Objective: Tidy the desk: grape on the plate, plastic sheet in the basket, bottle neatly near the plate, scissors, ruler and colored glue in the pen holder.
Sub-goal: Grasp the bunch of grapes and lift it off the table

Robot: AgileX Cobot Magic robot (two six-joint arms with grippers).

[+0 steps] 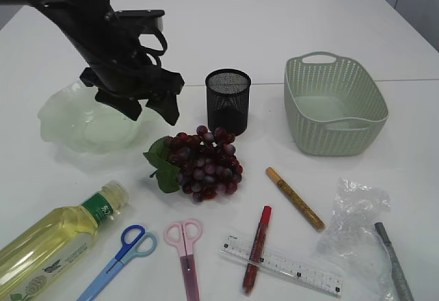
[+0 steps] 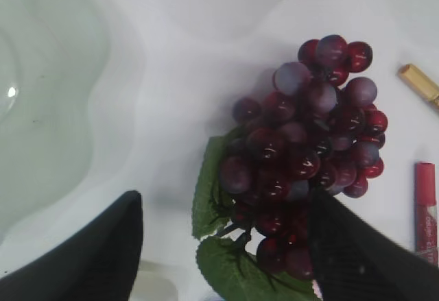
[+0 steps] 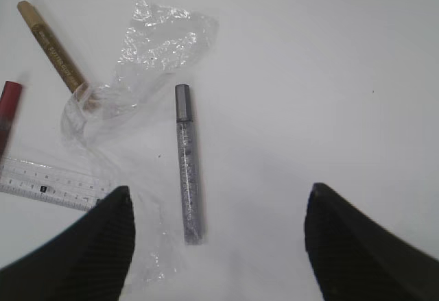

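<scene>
**Grape bunch lies ahead of open jaws, off the plate**

Grapes (image 2: 309,157) sit on the white table, not yet on the plate (image 1: 65,133). In the left wrist view the bunch fills the space ahead of the left gripper (image 2: 226,246), crowding toward the right-hand finger, whose tip overlaps the lower berries; the leaves (image 2: 212,212) lie nearer the middle of the gap. That finger does not touch the fruit. The left jaws stand wide and hold nothing. The plate's pale wavy rim lies beyond the left-hand finger, just beside the bunch.

Handling, as a judgement: the cluster looks like a bumpy, loosely bound mass of smooth, glossy berries, likely light, and probably able to shift or roll under a one-sided squeeze. A grip across the thick middle of the bunch, with the fingers straddling it evenly, seems safer than pinching the thin leaves or a single berry at the edge, which could slip out or pull loose. The gripper would likely need to move toward its right-hand finger's side so the bunch is centred before closing.

The right gripper (image 3: 219,246) is also spread open and empty. Ahead of its jaws, nearer the left-hand finger, lies a grey glitter glue pen (image 3: 186,157) beside the crumpled plastic sheet (image 3: 147,54); farther out on that side are the ruler (image 3: 48,184), a gold glue pen (image 3: 51,44) and the tip of a red one (image 3: 7,112).
</scene>
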